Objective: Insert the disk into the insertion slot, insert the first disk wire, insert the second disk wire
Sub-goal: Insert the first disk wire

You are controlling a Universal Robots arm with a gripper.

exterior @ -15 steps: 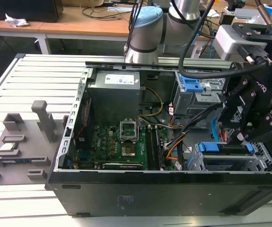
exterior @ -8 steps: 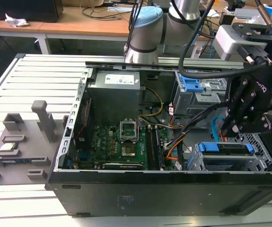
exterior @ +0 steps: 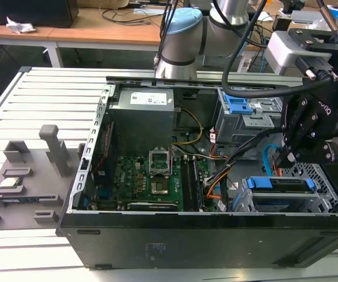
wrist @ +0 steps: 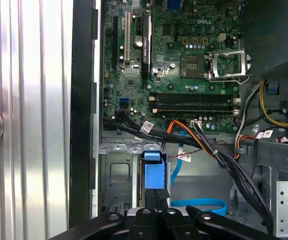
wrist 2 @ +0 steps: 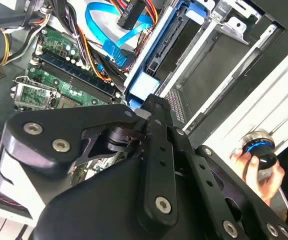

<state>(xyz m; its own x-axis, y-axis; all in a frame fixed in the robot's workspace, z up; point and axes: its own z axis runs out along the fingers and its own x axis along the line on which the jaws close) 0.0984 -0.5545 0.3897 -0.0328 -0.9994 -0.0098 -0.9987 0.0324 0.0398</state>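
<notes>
holds jaws of the gripper (wrist: 156, 194) shut and empty, just above blue carrier of the disk (wrist: 152, 172), sitting in the insertion slot (exterior: 327, 176), with the second disk wire (wrist: 199, 203) looped beside it.

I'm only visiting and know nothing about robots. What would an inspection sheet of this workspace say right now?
Surface: slatted metal table carrying an open computer case.
Job's things: disk in its blue carrier sits in the insertion slot.
Clutter: grey fixture blocks and a processor chip beside the case.
Grippers: gripper poised over the disk's carrier; contact unclear.
Cables: blue data cable loops beside the slot; orange-red wires and black cables run along the motherboard edge.
Surroundings: wooden desks behind; a person's hand on a blue-ringed button.
</notes>
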